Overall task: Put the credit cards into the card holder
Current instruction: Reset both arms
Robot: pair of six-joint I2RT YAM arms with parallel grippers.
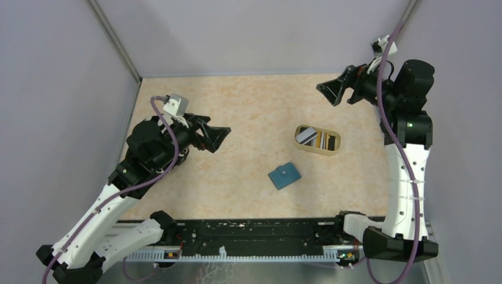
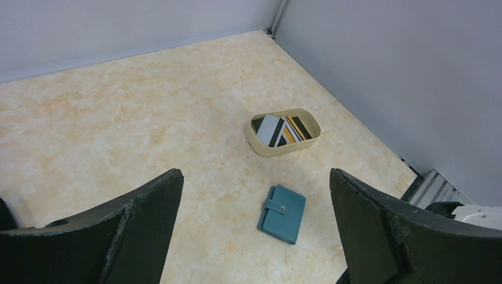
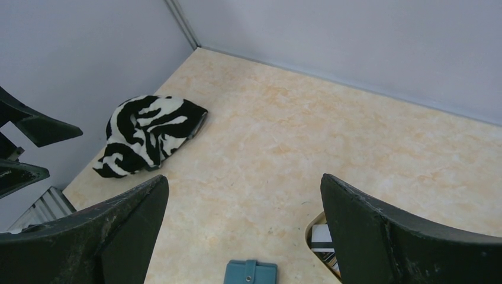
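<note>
Credit cards (image 1: 308,136) in beige oval tray (image 1: 319,152), card holder (image 1: 284,176) closed nearby; L gripper (image 1: 221,139), R gripper (image 1: 328,94) both spread wide, empty.

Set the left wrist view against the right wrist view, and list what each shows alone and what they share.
Left wrist only: the whole beige tray, with the credit cards fanned inside. Right wrist only: a black-and-white patterned cloth near the wall. Both: the closed teal card holder on the tabletop; the right wrist view cuts it off at the bottom edge and catches just a corner of the tray and cards.
</note>
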